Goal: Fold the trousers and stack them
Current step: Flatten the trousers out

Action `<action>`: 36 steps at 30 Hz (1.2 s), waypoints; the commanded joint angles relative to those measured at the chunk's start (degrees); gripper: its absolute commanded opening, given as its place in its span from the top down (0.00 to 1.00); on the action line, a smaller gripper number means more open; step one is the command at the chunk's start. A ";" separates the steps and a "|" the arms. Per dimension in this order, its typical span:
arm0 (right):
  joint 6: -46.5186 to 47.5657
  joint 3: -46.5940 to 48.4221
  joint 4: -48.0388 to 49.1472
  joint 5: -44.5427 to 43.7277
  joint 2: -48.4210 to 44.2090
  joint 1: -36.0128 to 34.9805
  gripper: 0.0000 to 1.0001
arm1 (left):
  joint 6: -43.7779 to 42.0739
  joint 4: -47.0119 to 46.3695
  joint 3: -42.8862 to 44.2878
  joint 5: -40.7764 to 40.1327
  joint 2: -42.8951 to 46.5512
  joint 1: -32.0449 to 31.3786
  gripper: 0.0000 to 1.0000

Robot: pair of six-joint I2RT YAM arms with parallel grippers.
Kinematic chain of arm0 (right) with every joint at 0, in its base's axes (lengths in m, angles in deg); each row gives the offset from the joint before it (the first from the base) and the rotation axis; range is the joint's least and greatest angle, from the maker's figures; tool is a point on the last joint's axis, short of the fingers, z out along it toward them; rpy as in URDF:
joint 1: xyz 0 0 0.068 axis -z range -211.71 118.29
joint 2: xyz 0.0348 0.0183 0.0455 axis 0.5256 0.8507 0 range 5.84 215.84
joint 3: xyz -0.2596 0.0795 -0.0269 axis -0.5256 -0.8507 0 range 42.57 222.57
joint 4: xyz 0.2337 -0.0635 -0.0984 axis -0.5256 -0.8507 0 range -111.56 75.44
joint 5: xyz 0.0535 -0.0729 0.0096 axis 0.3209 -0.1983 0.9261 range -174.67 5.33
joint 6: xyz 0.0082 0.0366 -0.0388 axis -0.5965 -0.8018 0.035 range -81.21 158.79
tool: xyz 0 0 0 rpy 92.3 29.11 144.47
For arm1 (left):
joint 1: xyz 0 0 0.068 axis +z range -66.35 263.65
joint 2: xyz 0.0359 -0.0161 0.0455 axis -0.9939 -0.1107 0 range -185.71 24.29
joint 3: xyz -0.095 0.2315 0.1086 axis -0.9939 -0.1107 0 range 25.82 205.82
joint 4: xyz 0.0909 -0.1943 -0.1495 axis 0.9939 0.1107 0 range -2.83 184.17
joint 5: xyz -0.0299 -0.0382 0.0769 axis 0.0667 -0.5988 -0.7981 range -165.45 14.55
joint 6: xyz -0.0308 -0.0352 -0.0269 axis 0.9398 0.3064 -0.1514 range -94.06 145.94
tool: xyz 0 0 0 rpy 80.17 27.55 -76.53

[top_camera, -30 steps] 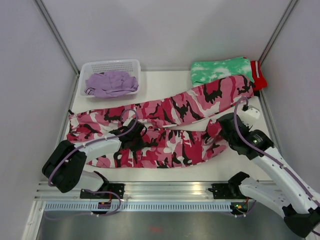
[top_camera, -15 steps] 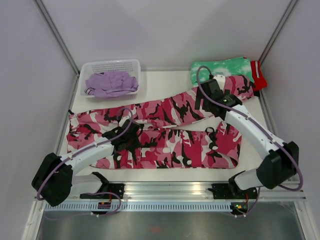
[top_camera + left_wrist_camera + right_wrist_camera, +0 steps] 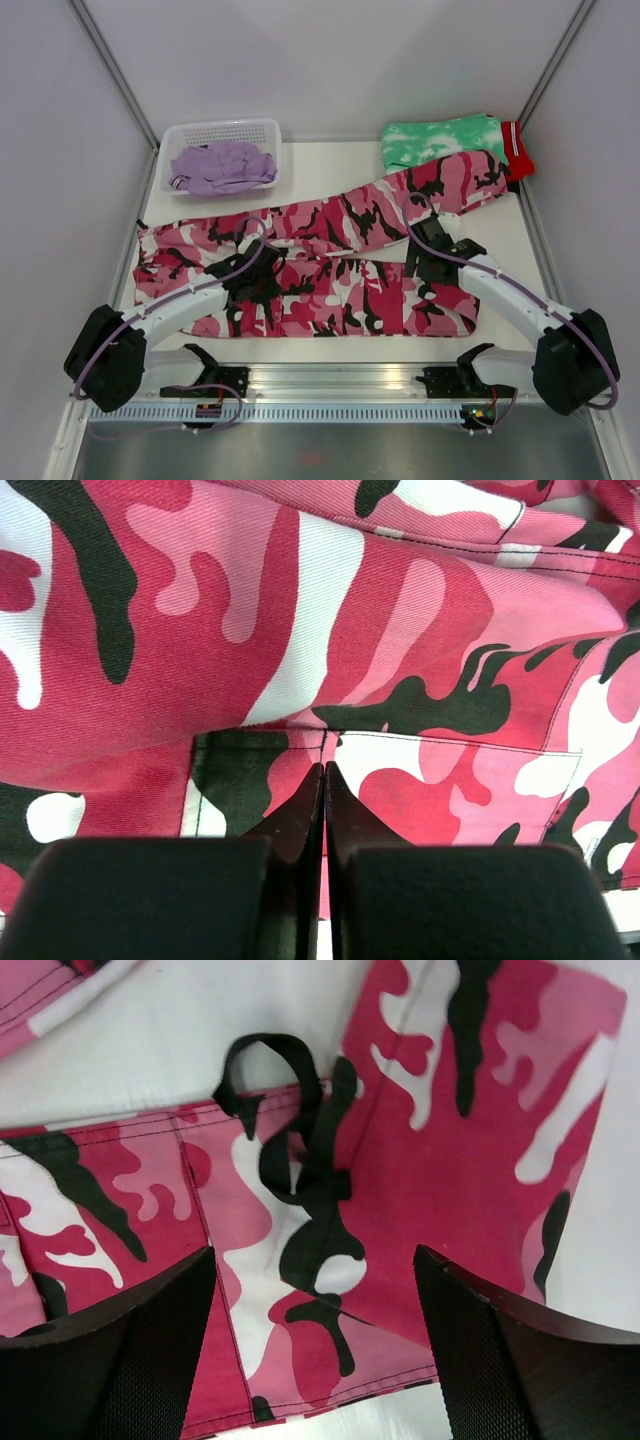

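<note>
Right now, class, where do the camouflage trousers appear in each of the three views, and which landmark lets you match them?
Top external: the camouflage trousers lie spread across the middle of the table.
Left wrist: they fill the picture beyond the shut left gripper.
Right wrist: they fill most of the picture, past the open right gripper.
Shared landmark: the white table, bare beside them in the top and right wrist views.

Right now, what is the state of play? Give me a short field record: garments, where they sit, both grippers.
camouflage trousers: spread across the table, legs apart, not yet folded
lilac trousers: bunched in the white basket
tie-dye garment: folded, far right corner
red garment: folded, beside the tie-dye garment
left gripper: shut, tips on the camouflage cloth
right gripper: open above a black cord loop, holding nothing
</note>
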 commanded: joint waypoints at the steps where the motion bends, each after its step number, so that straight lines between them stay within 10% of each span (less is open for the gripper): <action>1: -10.94 -4.85 0.52 -3.16 -4.32 0.20 0.13 | -2.42 -1.07 1.93 -0.67 -0.99 0.08 0.98; 19: -7.44 -6.35 8.09 -5.45 8.15 0.11 0.18 | -2.24 -2.14 0.71 0.39 -2.67 0.08 0.98; 25: -8.76 -8.20 7.91 -8.09 6.14 0.20 0.51 | -2.07 -2.39 0.27 0.04 -2.75 0.08 0.98; 29: -8.23 -5.92 5.98 -10.28 6.13 0.55 1.00 | -2.16 -2.75 0.18 0.13 -3.10 0.08 0.98; 36: -6.04 1.03 -1.40 -18.28 0.18 7.74 1.00 | -0.75 -1.78 0.00 -1.28 -2.93 0.17 0.98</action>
